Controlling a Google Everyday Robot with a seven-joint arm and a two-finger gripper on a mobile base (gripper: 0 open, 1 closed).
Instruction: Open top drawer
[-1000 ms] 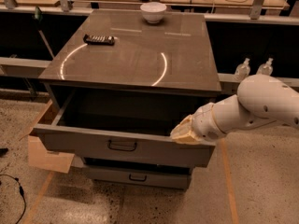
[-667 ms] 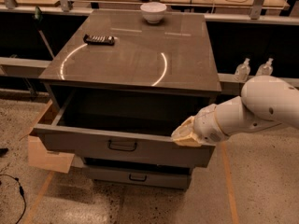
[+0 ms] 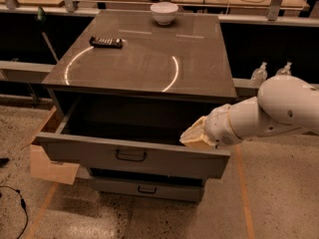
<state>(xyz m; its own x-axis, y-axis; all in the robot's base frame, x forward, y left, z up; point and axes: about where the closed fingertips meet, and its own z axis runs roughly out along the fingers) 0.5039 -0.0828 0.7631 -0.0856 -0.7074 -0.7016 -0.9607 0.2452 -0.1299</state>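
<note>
The top drawer (image 3: 169, 161) stands open before you, your gripper (image 3: 195, 136) at its front rim's right end; you cannot tell its hold.

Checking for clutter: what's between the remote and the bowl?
Only bare cabinet top between remote and bowl, the camera view shows. The gripper is at the front rim of the top drawer.

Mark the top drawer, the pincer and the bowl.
top drawer (image 3: 172, 159): camera view, front panel, right of centre.
pincer (image 3: 192, 137): camera view, tan tip at the drawer's front rim, right end.
bowl (image 3: 164, 13): camera view, outer wall.
</note>
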